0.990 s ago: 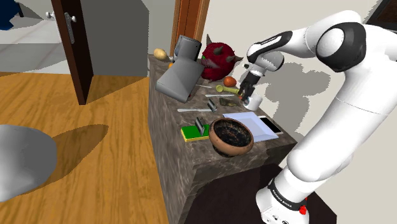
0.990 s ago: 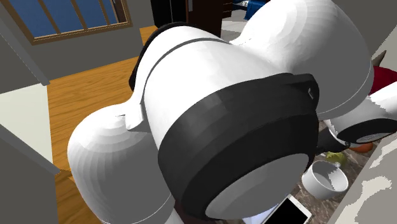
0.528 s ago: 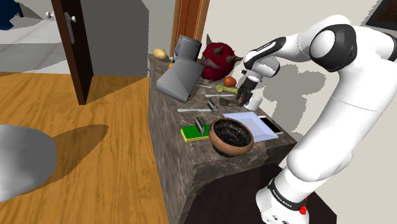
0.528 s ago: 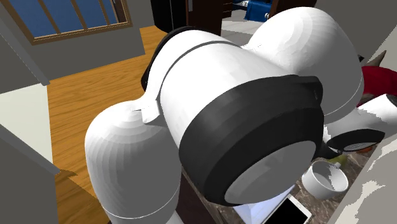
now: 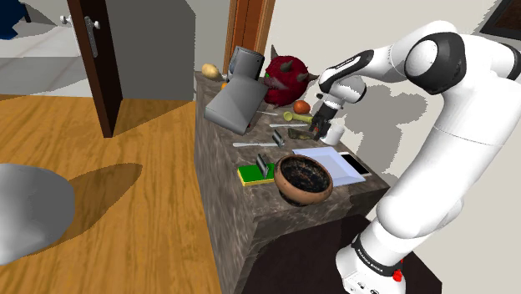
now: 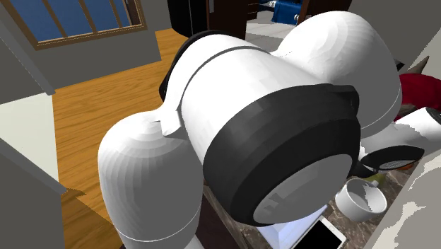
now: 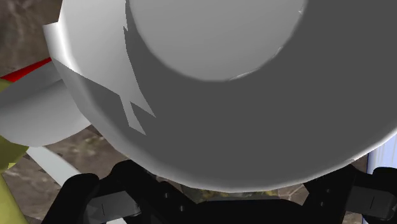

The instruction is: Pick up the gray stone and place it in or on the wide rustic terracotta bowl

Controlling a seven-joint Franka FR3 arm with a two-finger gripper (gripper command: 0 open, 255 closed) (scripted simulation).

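Observation:
The gray stone [image 5: 298,132] is a small greyish-olive lump on the dark marble counter [image 5: 250,205], just left of a white mug [image 5: 335,132]. My black gripper [image 5: 316,129] hangs low between stone and mug, almost on the counter. In the wrist view the fingers [image 7: 79,197] stand wide apart, open, around the gripper [image 7: 226,200], and the mug's white wall [image 7: 254,95] looms close ahead. The wide terracotta bowl [image 5: 305,179], dark inside, sits near the counter's front corner, nearer the camera than the gripper.
A green sponge [image 5: 253,174], a knife [image 5: 250,144], white paper [image 5: 334,167] with a phone [image 5: 355,164], a grey box [image 5: 234,102], a red spiky fruit [image 5: 288,73] and an orange fruit [image 5: 302,107] crowd the counter. In the second exterior view, arm joints [image 6: 268,141] block most of the scene.
Over the last second the arm's elbow swung left and the gripper dropped lower toward the counter beside the stone. Since half a second ago it has barely moved.

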